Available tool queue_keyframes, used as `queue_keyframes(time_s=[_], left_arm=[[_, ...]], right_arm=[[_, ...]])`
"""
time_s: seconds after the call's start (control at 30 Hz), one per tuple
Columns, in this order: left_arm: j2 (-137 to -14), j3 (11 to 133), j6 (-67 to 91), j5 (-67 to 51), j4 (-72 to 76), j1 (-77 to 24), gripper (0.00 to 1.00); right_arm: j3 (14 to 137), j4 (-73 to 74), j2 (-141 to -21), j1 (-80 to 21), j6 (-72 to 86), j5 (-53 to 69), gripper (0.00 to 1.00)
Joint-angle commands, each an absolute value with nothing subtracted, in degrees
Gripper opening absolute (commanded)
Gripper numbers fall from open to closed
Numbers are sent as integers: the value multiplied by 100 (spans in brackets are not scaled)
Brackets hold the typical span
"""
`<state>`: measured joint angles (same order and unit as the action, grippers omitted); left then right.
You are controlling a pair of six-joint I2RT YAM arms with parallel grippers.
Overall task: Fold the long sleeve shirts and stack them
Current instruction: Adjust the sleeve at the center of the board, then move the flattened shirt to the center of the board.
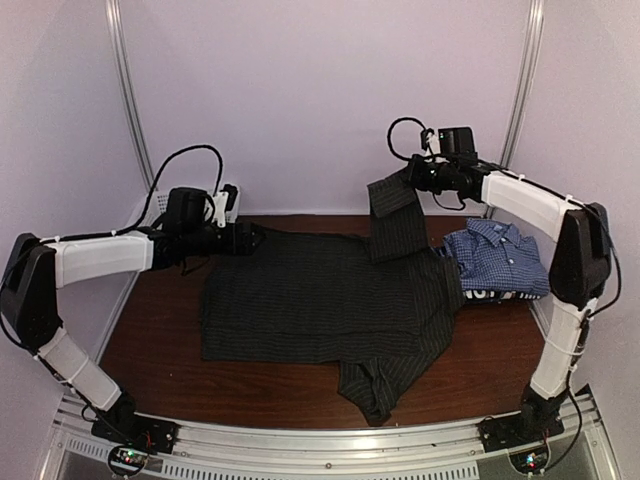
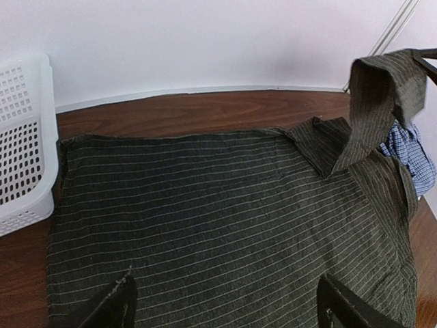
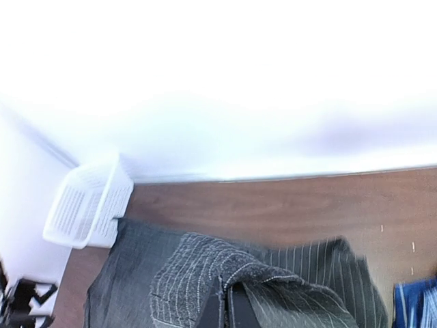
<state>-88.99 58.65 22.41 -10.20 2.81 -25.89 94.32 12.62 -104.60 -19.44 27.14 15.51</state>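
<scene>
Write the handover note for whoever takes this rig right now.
Left gripper: open, at the far left corner of the black pinstriped shirt, holding nothing.
Right gripper: shut on that shirt's sleeve, lifted above the table.
Done: blue checked shirt folded, stacked at right on a navy shirt.
Left: fold the pinstriped shirt, add it to the stack.

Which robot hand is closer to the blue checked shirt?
Right. The right gripper hangs in the air just beside the blue checked shirt, shut on the sleeve of the black striped shirt. The left gripper is open at that shirt's opposite edge, much farther away.
</scene>
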Motion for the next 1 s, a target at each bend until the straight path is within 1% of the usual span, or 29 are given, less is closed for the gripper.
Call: queue_keyframes(time_s=[0.0,0.13,0.17,0.2,0.23,0.3,0.33,0.4,0.43,0.47,0.57,0.7,0.87,0.97], left_arm=[[-8590,5732,2220,-950,324,-2610,93],[-8561,5692,2224,-931,288,-2610,93],[-8572,5683,2228,-945,290,-2610,93],[-8584,5674,2232,-967,290,-2610,93],[-8599,5659,2232,-994,288,-2610,93],[-8632,5593,2239,-1026,290,-2610,93],[-8635,5541,2233,-1036,302,-2610,93],[-8624,5382,2227,-1092,402,-2610,94],[-8616,5287,2231,-1128,477,-2610,94],[-8610,5177,2225,-1175,569,-2610,95],[-8638,4825,2255,-1308,872,-2619,95],[-8897,4609,2300,-1451,1087,-2665,95],[-9286,4539,2276,-1412,1150,-2821,93],[-9490,4481,2294,-1383,1157,-2918,92]], right_arm=[[10509,1223,-11829,-1690,2887,1757,0],[10849,1008,-12661,-1603,3030,1906,1],[10873,974,-12810,-1589,3046,1958,4],[10883,996,-12916,-1571,3043,2029,10],[10861,1029,-12983,-1561,3028,2072,20],[10657,1054,-12890,-1547,2919,2034,48],[10487,1035,-12734,-1547,2838,1930,58],[9996,959,-12294,-1549,2702,1682,76],[9708,897,-12025,-1551,2634,1586,82],[9381,834,-11735,-1555,2576,1503,86],[8348,586,-10737,-1574,2461,1399,93],[7171,390,-9837,-1768,2375,1461,97],[5949,181,-9192,-2221,2438,1486,98],[5474,90,-9005,-2518,2513,1477,98]])
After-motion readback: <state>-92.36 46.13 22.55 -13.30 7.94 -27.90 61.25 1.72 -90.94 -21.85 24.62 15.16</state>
